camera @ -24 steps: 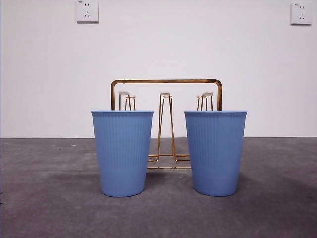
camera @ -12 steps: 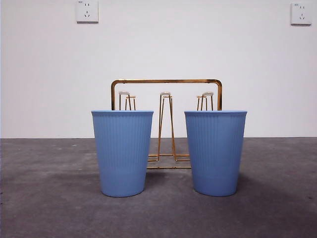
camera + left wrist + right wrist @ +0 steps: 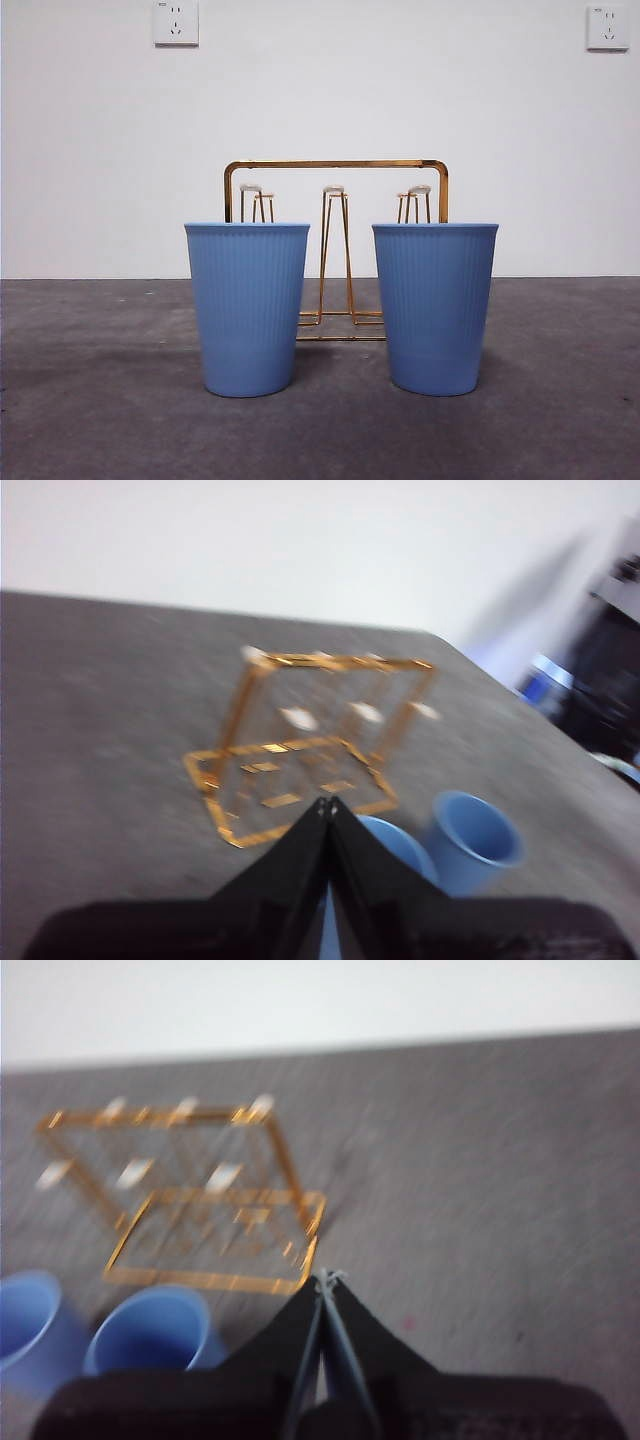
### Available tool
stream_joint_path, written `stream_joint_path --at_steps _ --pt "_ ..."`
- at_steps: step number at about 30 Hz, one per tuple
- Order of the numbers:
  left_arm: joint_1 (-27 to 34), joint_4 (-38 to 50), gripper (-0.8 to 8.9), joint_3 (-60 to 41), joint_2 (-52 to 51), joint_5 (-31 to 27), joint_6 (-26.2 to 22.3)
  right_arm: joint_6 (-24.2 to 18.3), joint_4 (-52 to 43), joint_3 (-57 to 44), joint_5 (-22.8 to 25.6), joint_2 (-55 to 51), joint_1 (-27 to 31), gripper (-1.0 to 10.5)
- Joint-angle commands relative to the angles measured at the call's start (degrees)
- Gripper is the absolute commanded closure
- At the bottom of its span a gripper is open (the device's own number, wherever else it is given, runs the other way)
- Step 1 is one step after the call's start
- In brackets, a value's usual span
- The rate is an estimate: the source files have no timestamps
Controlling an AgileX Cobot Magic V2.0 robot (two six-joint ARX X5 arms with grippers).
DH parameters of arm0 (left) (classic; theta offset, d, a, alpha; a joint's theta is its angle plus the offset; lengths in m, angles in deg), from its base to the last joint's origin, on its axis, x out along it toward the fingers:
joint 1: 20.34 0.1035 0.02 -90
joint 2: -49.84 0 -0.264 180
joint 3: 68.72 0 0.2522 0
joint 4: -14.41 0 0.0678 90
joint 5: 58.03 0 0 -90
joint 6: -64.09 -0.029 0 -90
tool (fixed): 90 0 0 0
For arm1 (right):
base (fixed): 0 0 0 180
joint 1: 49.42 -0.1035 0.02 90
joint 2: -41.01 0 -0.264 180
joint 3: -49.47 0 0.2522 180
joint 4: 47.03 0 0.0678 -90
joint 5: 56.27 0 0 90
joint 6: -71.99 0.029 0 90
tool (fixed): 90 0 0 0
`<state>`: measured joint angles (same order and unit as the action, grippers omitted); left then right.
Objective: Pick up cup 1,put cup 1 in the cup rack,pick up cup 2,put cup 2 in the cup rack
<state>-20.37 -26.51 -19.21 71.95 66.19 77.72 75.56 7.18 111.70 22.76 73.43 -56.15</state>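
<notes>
- Front view: two blue cups, one (image 3: 247, 308) and the other (image 3: 435, 308), are seen upright on the bench (image 3: 100, 400), just in front of the cup rack (image 3: 336, 250), one towards each end.
- Neither cup is held; the left pincer (image 3: 327, 805) and right pincer (image 3: 325, 1278) are pressed closed, empty, above the bench near the cup rack.
- The first pickup is judged not yet begun; an opened pincer must be brought over a cup rim.
- No writing can be read.

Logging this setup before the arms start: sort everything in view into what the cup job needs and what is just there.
For the job: left blue cup; right blue cup; gold cup rack behind them, bare; left gripper and right gripper, both shut, empty.

Just there: two wall sockets; grey table.
</notes>
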Motion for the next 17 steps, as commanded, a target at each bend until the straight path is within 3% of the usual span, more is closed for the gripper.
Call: stream_joint_path --at_steps 1,8,15,17 --pt "0.20 -4.46 8.20 4.33 3.10 3.52 -2.99 -4.48 7.23 6.38 -2.05 5.29 0.02 9.6" --pt "-0.28 -14.43 8.20 13.99 9.66 8.94 -9.68 -8.55 17.99 16.44 -2.54 14.64 0.00 9.6" --pt "-1.64 -15.28 8.10 16.00 11.61 9.75 -9.53 -8.70 20.15 17.73 -2.58 17.62 -0.07 9.4" --pt "-1.88 -15.21 7.26 16.00 11.78 9.75 -9.09 -8.24 19.91 17.84 -2.95 18.01 -0.07 8.5"
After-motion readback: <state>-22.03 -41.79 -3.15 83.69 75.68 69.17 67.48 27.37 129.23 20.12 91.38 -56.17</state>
